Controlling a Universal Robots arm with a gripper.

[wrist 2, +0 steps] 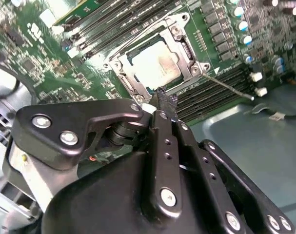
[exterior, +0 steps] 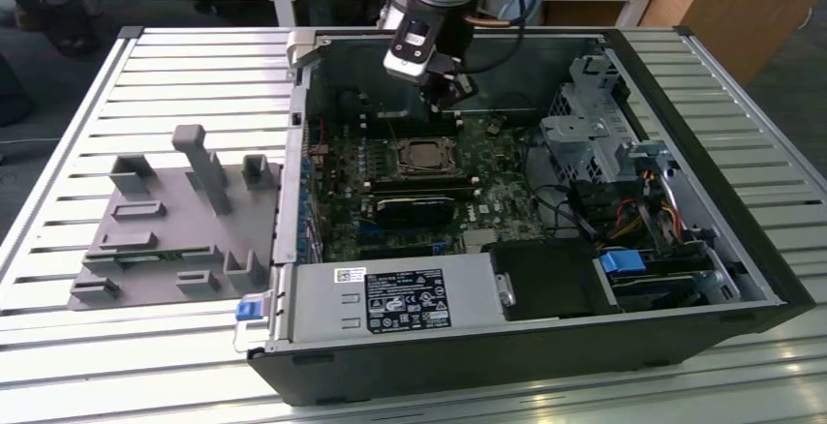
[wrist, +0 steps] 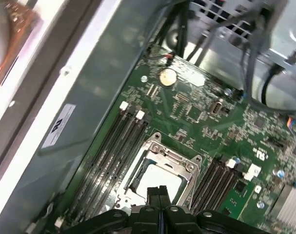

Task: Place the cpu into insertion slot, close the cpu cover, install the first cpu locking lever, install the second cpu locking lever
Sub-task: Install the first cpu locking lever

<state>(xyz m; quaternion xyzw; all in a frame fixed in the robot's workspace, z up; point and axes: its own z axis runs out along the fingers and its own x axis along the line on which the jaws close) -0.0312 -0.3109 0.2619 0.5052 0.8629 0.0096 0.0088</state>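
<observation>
**Mia:** Where is the cpu (wrist 2: pixel 155 63)?

**Sam:** Just past the tips of the gripper (wrist 2: pixel 162 100), a little below them. It lies flat in the insertion slot (wrist 2: pixel 135 52). The cpu cover (wrist 2: pixel 184 46) is down around it like a picture frame.

**Mia:** Is the gripper holding anything?

**Sam:** No. Its two black fingers are pressed together with nothing between them.

**Mia:** What would the cpu feel like?

**Sam:** Light, hard and smooth on its shiny top, I think. It looks easy to hurt, so its side edges seem the safe place to hold.

**Mia:** And the cover?

**Sam:** Thin, stiff, silvery metal with a square hole. A thin metal rod (wrist 2: pixel 228 87) sticks out from the slot's corner, near the fingertips. I guess it is a locking lever, springy and slippery, best pushed near its free end.

**Mia:** What is around it?

**Sam:** A bumpy green board (wrist 2: pixel 50 73) with long black slots (wrist 2: pixel 211 87).
</observation>
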